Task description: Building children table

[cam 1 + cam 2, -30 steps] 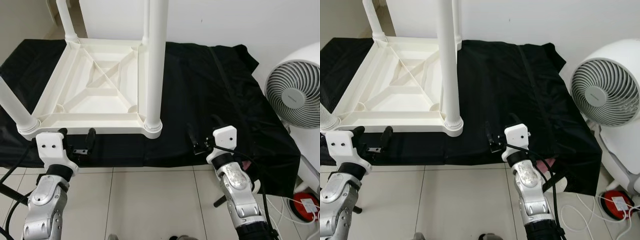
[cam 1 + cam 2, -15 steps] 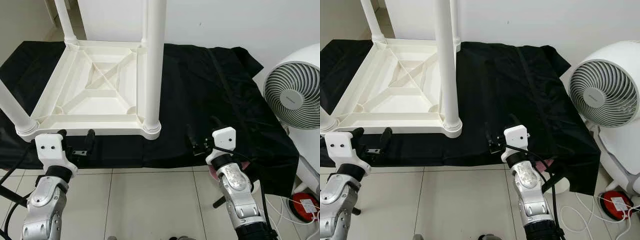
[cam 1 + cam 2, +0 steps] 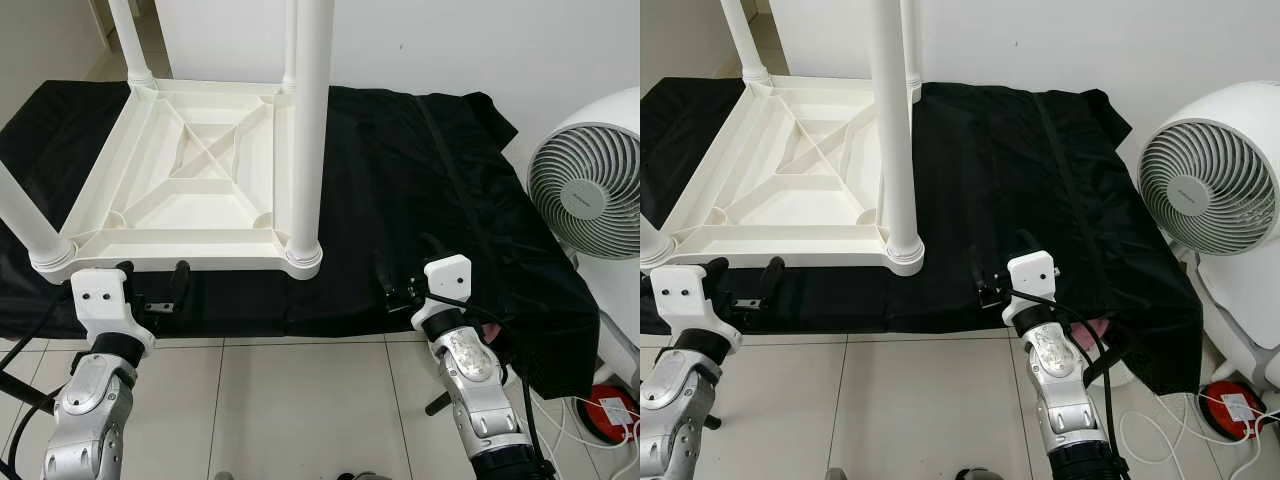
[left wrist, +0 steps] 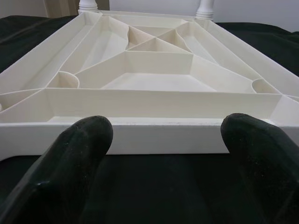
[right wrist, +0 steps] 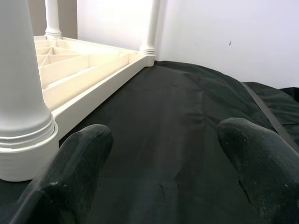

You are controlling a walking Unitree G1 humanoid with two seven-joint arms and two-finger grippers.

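My left gripper (image 3: 152, 280) hovers low over the near edge of the black cloth (image 3: 420, 180), its two fingers (image 4: 79, 154) spread wide with nothing between them, pointing at the near rim of the white children's table (image 3: 190, 170). From my left wrist I look between those fingers straight at the table's side wall and the ribbed underside beyond it. My right gripper (image 3: 405, 270) sits just as low over the cloth, to the right of the table, fingers (image 5: 74, 163) parted and empty, aimed across bare black fabric with the nearest table leg (image 3: 310, 120) off to one side. The table lies upside down on the cloth, its cross-braced underside facing up and its legs standing upright at the corners. The cloth covers a low surface against the white wall (image 3: 450, 40), above the tiled floor (image 3: 300, 400). A white round fan (image 3: 590, 190) stands beside the cloth on my right, and a red and white thing (image 3: 612, 408) with cables lies on the floor below it.
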